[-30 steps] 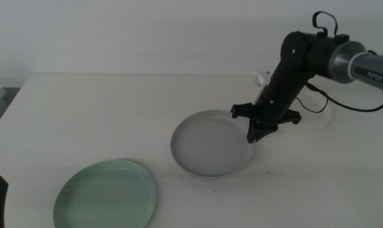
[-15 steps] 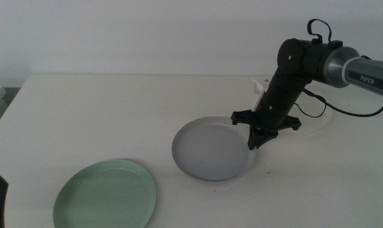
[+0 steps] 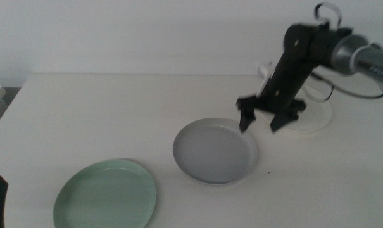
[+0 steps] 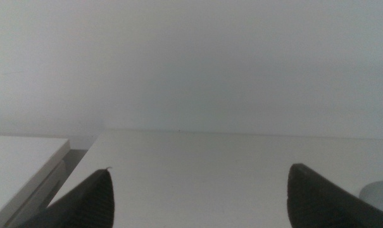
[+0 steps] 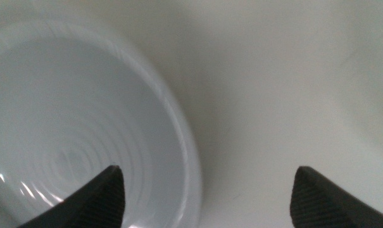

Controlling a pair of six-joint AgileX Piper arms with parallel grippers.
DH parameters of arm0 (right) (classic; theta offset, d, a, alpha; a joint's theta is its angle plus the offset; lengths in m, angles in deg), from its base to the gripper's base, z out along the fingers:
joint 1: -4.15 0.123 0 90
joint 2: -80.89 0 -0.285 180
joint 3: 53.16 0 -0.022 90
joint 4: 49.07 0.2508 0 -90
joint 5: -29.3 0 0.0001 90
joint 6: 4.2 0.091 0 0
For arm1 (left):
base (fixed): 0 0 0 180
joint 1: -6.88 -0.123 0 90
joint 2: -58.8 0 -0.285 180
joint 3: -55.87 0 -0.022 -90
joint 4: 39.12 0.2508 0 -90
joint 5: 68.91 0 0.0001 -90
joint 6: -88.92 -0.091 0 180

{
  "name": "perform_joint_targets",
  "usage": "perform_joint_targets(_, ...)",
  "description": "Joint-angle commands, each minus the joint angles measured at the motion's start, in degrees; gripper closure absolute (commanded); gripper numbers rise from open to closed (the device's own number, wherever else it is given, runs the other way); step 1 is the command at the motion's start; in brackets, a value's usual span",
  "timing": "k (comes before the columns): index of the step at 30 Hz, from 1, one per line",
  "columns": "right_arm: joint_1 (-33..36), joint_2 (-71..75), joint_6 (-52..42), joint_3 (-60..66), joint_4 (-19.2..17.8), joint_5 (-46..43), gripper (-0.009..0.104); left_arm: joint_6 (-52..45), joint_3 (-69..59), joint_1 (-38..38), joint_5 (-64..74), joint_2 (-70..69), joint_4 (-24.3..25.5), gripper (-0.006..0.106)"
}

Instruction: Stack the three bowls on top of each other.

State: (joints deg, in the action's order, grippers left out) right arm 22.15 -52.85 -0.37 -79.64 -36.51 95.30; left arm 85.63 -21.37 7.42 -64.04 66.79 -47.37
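Since the earlier frames the right gripper is rising off the grey bowl's far right rim, its jaws spread wide with nothing between them; a second ago they were down at that rim. The bowl is now lying flat on the table, slightly nearer the middle than before.

Taking things by size, the table is filling most of the middle view as a pale surface. The right arm is reaching in from the right edge and angling down toward the table's centre. The mint green bowl is sitting near the front left corner, well apart from the grey one. The grey bowl is resting about mid-table, a little toward the front. The white bowl is lying near the right edge behind the arm, partly hidden, and probably not touching the grey bowl, though glare is blurring its outline.

In the right wrist view the grey bowl is showing beneath one parted jaw. The left gripper is waiting at the front left corner, jaws wide apart.
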Motion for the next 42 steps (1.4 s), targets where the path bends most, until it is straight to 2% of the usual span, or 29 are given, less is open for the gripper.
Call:
perform_joint_targets(1,-2.8,2.82,-0.77,-3.42,-1.76,0.3,0.028,0.11,0.03,-0.01,-0.75,-0.2,-0.09,0.007)
perform_joint_targets(3,-5.49,3.07,0.87,-6.59,-3.77,0.43,0.028,0.11,0.03,-0.01,-0.75,-0.2,-0.09,0.007)
perform_joint_targets(7,-12.27,1.54,5.22,-10.74,-11.0,-0.24,0.028,0.11,0.03,-0.01,-0.75,-0.2,-0.09,0.007)
perform_joint_targets(9,-15.34,-0.56,5.53,-12.72,-12.56,-0.12,0.028,0.11,0.03,-0.01,-0.75,-0.2,-0.09,0.007)
perform_joint_targets(14,-19.38,-6.48,4.94,-15.92,-12.21,-1.96,0.032,0.11,0.03,-0.01,-0.75,-0.2,-0.09,0.007)
perform_joint_targets(20,-19.99,-11.76,3.34,-15.92,-12.56,-5.83,0.034,0.11,0.03,-0.01,-0.75,-0.2,-0.09,0.007)
perform_joint_targets(23,-19.99,-13.47,3.23,-15.92,-12.21,-6.34,0.039,0.11,0.03,-0.01,-0.75,-0.2,-0.09,0.007)
perform_joint_targets(26,-19.99,-14.51,3.23,-15.92,-12.56,-6.76,0.05,0.11,0.03,-0.01,-0.75,-0.2,-0.09,0.007)
perform_joint_targets(28,-19.99,-15.06,3.23,-15.92,-12.56,-7.25,0.061,0.11,0.03,-0.01,-0.75,-0.2,-0.09,0.007)
perform_joint_targets(32,-19.99,-14.66,2.8,-15.92,-12.56,-7.92,0.098,0.11,0.03,-0.01,-0.75,-0.2,-0.09,0.007)
perform_joint_targets(38,-19.87,-7.71,1.62,-14.63,-11.81,-7.64,0.097,0.11,0.03,-0.01,-0.75,-0.2,-0.09,0.007)
perform_joint_targets(40,-19.66,-1.67,1.1,-10.19,-10.29,-9.56,0.097,0.11,0.03,-0.01,-0.75,-0.2,-0.09,0.007)
perform_joint_targets(42,-18.79,6.46,0.43,-0.73,-6.83,-16.29,0.097,0.11,0.03,-0.01,-0.75,-0.2,-0.09,0.007)
